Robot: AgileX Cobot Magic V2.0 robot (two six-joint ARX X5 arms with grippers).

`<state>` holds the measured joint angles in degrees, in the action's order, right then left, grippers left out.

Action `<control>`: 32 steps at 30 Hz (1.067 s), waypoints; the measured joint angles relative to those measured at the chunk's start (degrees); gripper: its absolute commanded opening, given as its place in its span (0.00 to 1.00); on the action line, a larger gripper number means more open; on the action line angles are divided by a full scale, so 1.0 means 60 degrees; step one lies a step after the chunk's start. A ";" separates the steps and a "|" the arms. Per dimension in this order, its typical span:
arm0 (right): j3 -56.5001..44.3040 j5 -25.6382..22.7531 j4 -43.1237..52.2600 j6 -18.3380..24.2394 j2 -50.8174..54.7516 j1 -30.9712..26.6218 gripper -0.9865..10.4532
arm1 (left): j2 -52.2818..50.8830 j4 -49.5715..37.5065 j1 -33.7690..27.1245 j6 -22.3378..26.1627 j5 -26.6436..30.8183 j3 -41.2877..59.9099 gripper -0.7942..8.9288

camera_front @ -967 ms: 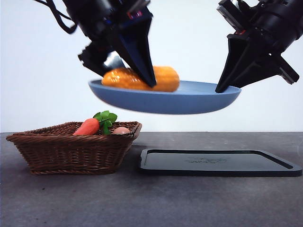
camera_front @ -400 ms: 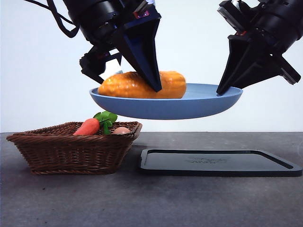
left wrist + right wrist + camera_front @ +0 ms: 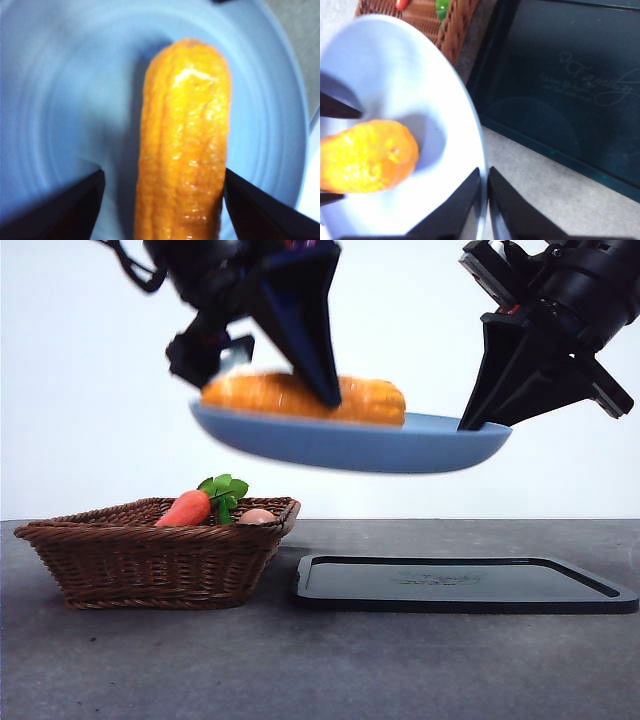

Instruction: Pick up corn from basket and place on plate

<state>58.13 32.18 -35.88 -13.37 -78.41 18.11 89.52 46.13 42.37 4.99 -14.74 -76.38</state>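
Note:
The long orange-yellow corn (image 3: 365, 400) lies on the light-blue plate (image 3: 350, 445), which hangs in the air above the basket (image 3: 150, 550) and tray. My left gripper (image 3: 262, 388) straddles the cob from above. In the left wrist view the corn (image 3: 182, 150) fills the middle over the plate (image 3: 65, 100); the left gripper (image 3: 162, 172) is open, its jaws spread on either side with a gap on one side. My right gripper (image 3: 470, 425) is shut on the plate's rim, seen pinching the plate (image 3: 395, 75) edge at the right gripper (image 3: 484, 172), with the corn (image 3: 367, 157) nearby.
A carrot (image 3: 185, 508) with green leaves and a pale round item (image 3: 257, 515) lie in the wicker basket (image 3: 455, 25) at the left. A flat black tray (image 3: 460, 585) lies on the grey table to its right, under the plate, and shows as the tray (image 3: 560, 90) below.
The plate's left side has risen, so it now tilts down toward the right gripper. The corn sits slightly further right on it. The left gripper has lifted a little.

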 measured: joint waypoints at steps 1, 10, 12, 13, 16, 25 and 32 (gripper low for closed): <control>0.0000 0.0036 0.0007 0.0004 0.0000 -0.0025 0.09 | 0.0000 0.0113 0.0000 0.0000 0.0000 -0.0200 0.47; 0.0000 0.0033 0.0011 0.0007 0.0000 -0.0240 0.09 | 0.0000 0.0871 -0.0004 0.0000 0.0000 -0.1679 0.47; 0.0000 0.0033 0.0015 0.0011 0.0000 -0.0313 0.09 | 0.0000 0.0882 -0.0004 0.0000 0.0000 -0.1858 0.47; 0.0000 0.0033 0.0015 0.0015 0.0000 -0.0364 0.09 | 0.0000 0.0896 -0.0004 0.0000 0.0000 -0.1945 0.47; 0.0000 0.0025 0.0018 0.0029 0.0000 -0.0528 0.09 | 0.0000 0.0882 -0.0004 0.0000 0.0000 -0.2091 0.47; 0.0004 -0.0222 0.0430 0.0204 -0.0251 -0.1421 0.09 | 0.0000 0.0911 -0.0004 0.0000 0.0000 -0.2488 0.47; 0.0007 -0.0248 0.1060 0.0230 -0.1588 -0.2240 0.09 | 0.0000 0.0925 -0.0004 0.0000 0.0000 -0.2539 0.47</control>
<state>58.17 30.70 -29.52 -11.99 -87.94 4.67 89.52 51.68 42.35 4.99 -14.74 -91.61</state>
